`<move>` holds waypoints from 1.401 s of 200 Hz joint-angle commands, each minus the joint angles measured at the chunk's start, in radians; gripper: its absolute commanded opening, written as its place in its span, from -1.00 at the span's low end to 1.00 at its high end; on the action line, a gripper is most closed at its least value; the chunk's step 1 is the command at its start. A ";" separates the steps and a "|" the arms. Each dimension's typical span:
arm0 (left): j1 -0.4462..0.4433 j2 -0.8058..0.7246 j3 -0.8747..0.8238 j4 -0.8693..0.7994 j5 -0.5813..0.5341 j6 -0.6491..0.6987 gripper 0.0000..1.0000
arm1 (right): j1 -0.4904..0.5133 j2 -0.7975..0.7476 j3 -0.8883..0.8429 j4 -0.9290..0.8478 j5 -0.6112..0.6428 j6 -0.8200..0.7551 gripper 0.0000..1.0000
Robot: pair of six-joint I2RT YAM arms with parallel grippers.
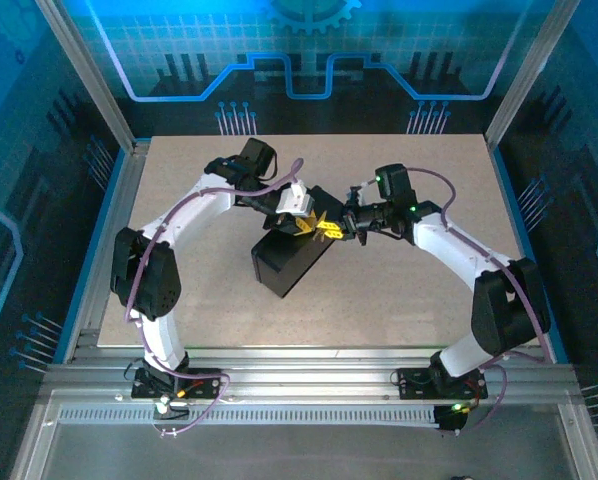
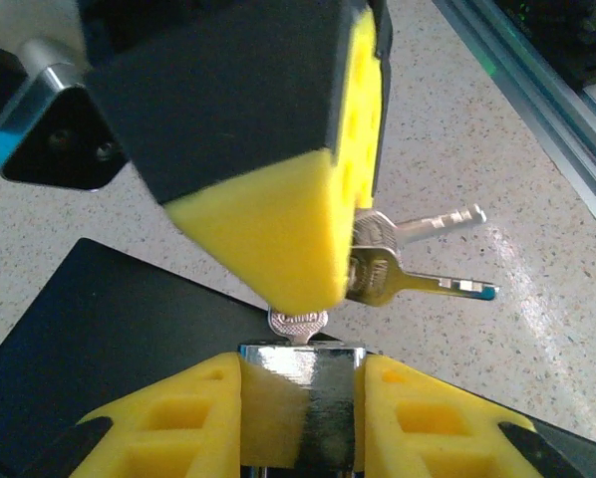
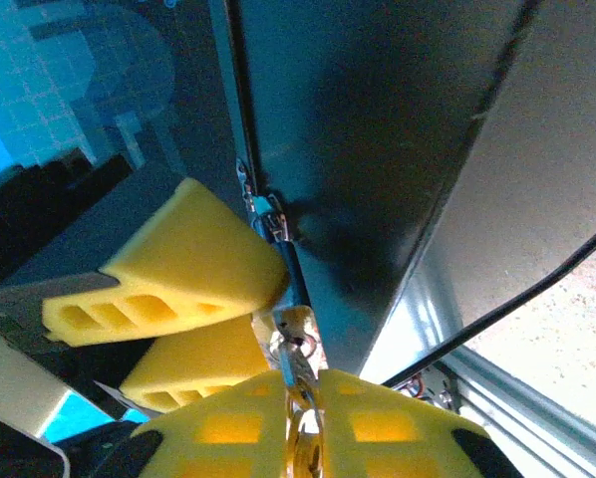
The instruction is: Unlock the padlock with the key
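My left gripper (image 2: 303, 373) is shut on the small silvery padlock (image 2: 323, 403), its yellow foam pads pressed to both sides of the body. A key (image 2: 298, 323) stands in the padlock's end, with only its stamped head showing. My right gripper (image 3: 300, 383) meets it from the other side, jaws nearly together with the key ring and spare keys (image 2: 428, 284) pinched between the pads. The inserted key's head (image 3: 296, 329) sits just past those fingertips. In the top view, the left gripper (image 1: 304, 222) and the right gripper (image 1: 331, 232) meet above the dark box (image 1: 284, 265).
The dark rectangular box (image 2: 109, 339) lies on the speckled table (image 1: 409, 290) directly under both grippers. An aluminium rail (image 1: 309, 375) runs along the near edge. Open table surface lies to the right and the far side.
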 commanded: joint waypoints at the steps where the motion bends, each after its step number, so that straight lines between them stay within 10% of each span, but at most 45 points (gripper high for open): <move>1: -0.009 -0.059 -0.010 -0.023 0.105 0.011 -0.77 | -0.058 0.025 0.109 -0.270 0.102 -0.205 -0.54; 82: -0.004 -0.053 0.000 -0.050 0.103 0.015 -0.77 | -0.064 -0.060 0.216 -0.392 0.254 -0.818 -0.47; 120: -0.003 -0.041 0.023 -0.104 0.103 0.033 -0.77 | 0.135 -0.290 -0.026 -0.076 0.552 -1.367 -0.40; 148: -0.001 -0.032 0.035 -0.119 0.108 0.038 -0.77 | 0.177 -0.397 -0.279 0.258 0.554 -1.663 -0.47; 220: -0.003 -0.027 0.052 -0.135 0.118 0.045 -0.77 | 0.269 -0.318 -0.362 0.526 0.816 -1.899 -0.39; 280: -0.002 -0.024 0.056 -0.138 0.117 0.051 -0.77 | 0.301 -0.334 -0.369 0.523 0.797 -1.921 -0.37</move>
